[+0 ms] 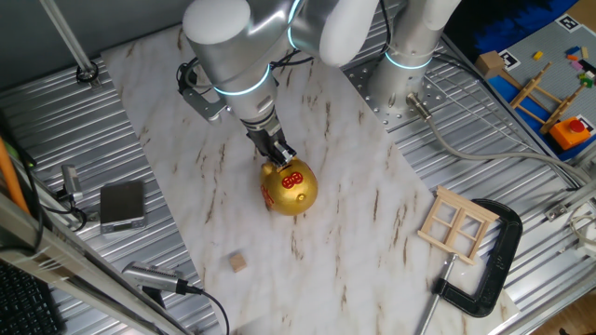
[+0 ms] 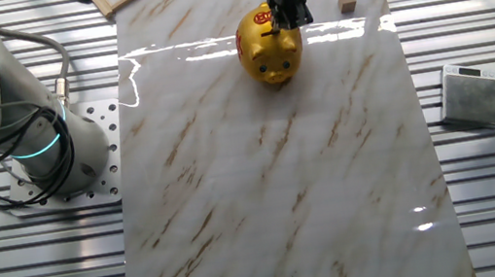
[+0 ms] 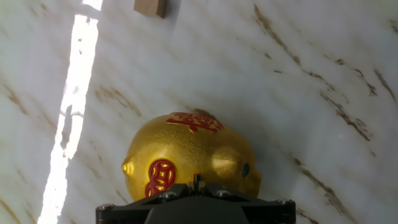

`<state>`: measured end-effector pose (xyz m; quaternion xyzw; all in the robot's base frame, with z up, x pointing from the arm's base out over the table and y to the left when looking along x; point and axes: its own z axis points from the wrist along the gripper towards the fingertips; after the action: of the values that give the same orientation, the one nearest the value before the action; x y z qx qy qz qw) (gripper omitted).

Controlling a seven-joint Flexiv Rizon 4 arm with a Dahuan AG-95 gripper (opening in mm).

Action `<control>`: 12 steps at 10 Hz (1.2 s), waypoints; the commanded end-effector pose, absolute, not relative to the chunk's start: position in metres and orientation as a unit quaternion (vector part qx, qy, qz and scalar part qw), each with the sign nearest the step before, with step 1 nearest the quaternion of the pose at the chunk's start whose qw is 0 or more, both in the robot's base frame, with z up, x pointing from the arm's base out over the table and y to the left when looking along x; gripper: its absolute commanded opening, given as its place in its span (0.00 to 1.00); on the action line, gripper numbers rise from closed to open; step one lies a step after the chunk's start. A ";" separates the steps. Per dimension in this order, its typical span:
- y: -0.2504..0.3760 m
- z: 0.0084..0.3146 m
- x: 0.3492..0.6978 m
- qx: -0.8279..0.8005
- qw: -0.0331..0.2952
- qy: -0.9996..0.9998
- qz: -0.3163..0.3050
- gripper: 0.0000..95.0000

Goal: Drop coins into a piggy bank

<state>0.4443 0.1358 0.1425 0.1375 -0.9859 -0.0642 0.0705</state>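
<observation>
Gripper [image 1: 284, 155] poised directly over shiny gold pig-shaped bank [image 1: 290, 189], grip state indeterminate; small tan wooden block token [image 1: 239, 262] lies well apart on marble surface [image 1: 372, 242].

The arm reaches down over the table, its gripper [image 1: 280, 154] pointing downward, jaws close together.

Piggy bank [image 1: 290, 190] shiny gold with red patches bearing gold marks; wooden block [image 1: 239, 263] plain tan-brown; table surface [image 1: 354, 223] white marble-patterned with brown veining; gripper [image 1: 278, 152] black; arm [image 1: 233, 46] silver-grey with cyan ring.
</observation>
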 end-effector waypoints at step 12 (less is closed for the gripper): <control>0.133 0.146 0.462 0.156 0.071 -0.983 -0.064 0.00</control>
<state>0.4652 0.1315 0.1482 0.1568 -0.9830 -0.0655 0.0695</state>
